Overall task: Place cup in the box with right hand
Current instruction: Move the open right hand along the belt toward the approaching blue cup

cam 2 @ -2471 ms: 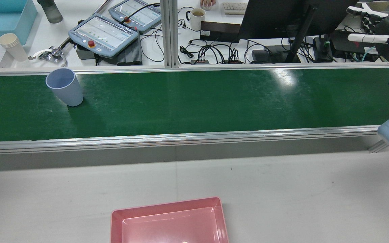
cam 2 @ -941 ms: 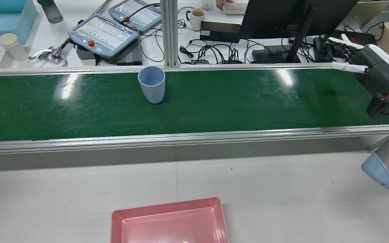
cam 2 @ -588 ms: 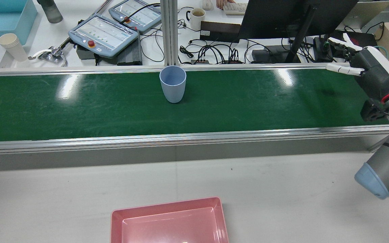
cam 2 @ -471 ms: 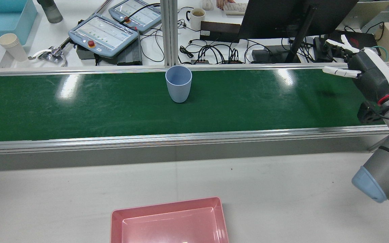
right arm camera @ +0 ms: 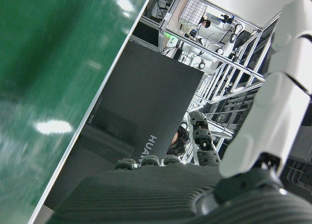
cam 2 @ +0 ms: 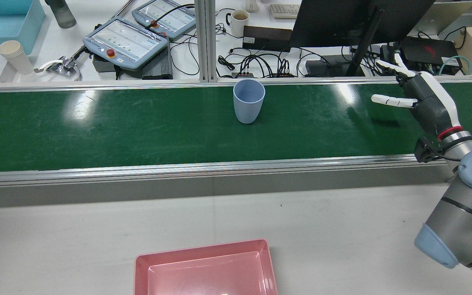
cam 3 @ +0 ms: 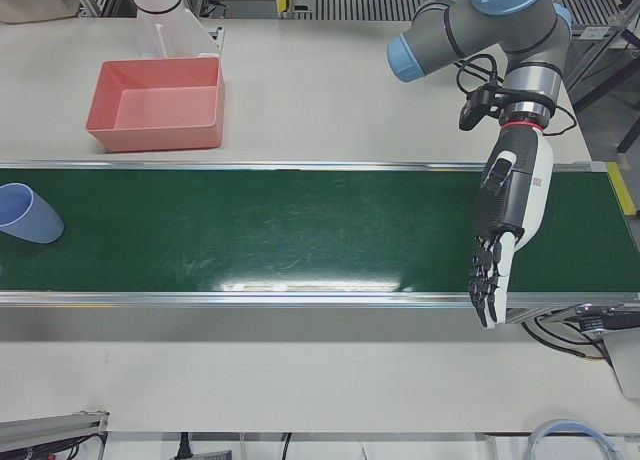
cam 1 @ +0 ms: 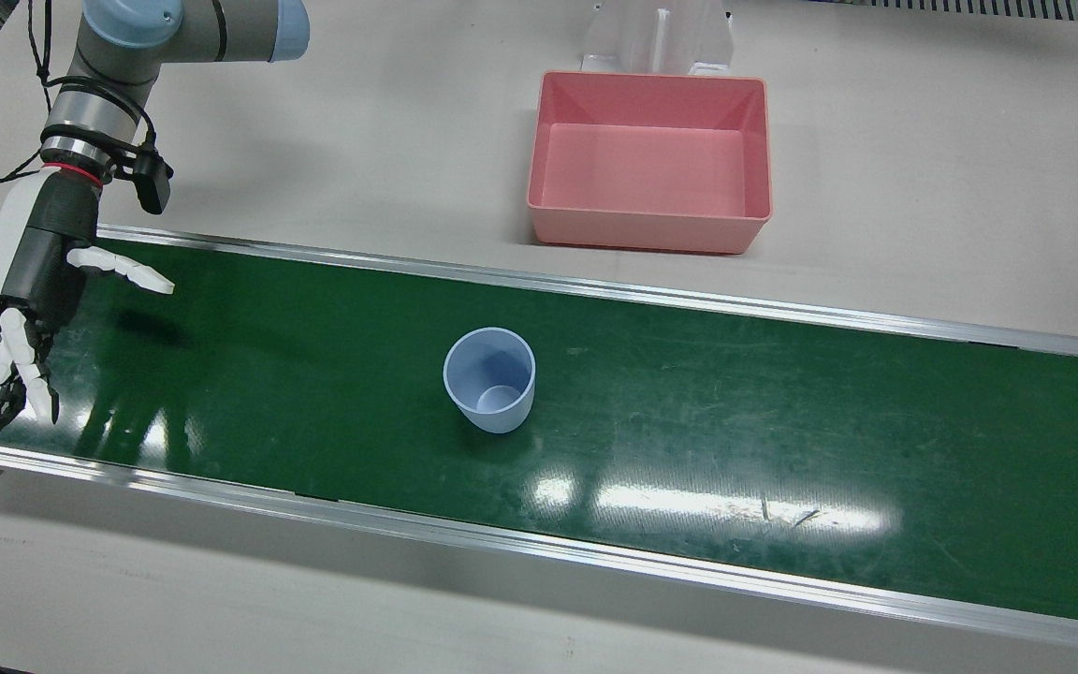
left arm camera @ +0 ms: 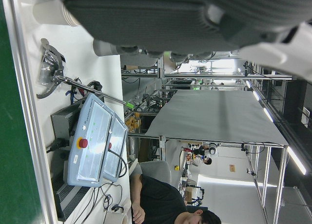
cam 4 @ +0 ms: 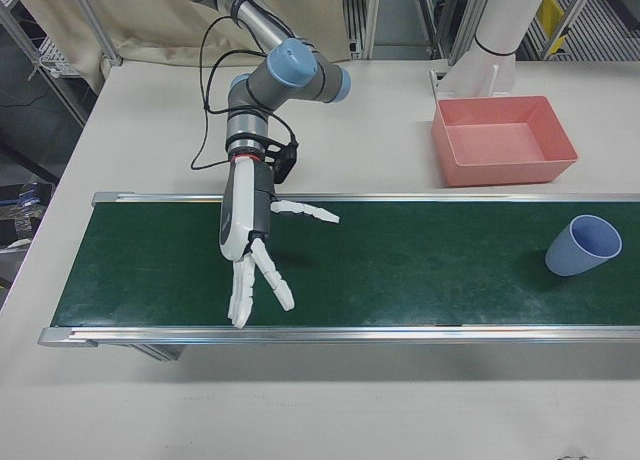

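Right hand (cam 2: 420,100) is held open over the green belt (cam 2: 137,131), fingers spread, well apart from the upright blue cup (cam 2: 248,100). Fingers are best wrapped round its wall before the pink box (cam 2: 203,268) is sought.

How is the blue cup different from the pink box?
The blue cup is round and tall; the pink box is rectangular, wide and shallow. The blue cup stands on the green belt; the pink box sits on the grey table beside it. Both are open on top and empty.
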Controlling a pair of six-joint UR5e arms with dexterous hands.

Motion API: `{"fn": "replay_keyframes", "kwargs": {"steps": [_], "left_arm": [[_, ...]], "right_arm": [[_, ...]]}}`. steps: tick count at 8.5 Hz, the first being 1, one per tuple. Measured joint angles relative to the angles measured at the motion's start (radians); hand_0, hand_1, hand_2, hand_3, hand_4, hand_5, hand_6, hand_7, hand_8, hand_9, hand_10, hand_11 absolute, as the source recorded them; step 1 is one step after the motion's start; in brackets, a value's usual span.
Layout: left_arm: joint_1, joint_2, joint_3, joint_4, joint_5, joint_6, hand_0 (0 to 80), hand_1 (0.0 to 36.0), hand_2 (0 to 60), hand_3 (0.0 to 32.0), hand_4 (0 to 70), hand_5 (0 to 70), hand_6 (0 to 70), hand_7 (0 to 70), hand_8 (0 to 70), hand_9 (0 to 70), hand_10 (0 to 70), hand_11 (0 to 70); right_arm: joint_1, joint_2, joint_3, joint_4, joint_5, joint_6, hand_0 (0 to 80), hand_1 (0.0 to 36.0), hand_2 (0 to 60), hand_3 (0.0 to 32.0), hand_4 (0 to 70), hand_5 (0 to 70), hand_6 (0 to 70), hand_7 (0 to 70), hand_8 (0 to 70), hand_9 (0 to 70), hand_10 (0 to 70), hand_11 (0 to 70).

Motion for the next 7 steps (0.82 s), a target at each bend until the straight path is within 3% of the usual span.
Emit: {"fn": "replay_keyframes", "kwargs": {"steps": [7], "left_arm": [[0.001,0.0,0.001,0.0,0.0,0.0,0.0,0.0,0.0,0.0,0.0,0.0,0.0,0.0,0.0,0.0,0.0,0.0]], "right_arm": [[-0.046,0.001,0.01,-0.006,0.009,-0.002,45.8,15.1,11.5,0.0,0.0,4.6,0.0,0.0,1.5,0.0,0.0,0.0]]}}
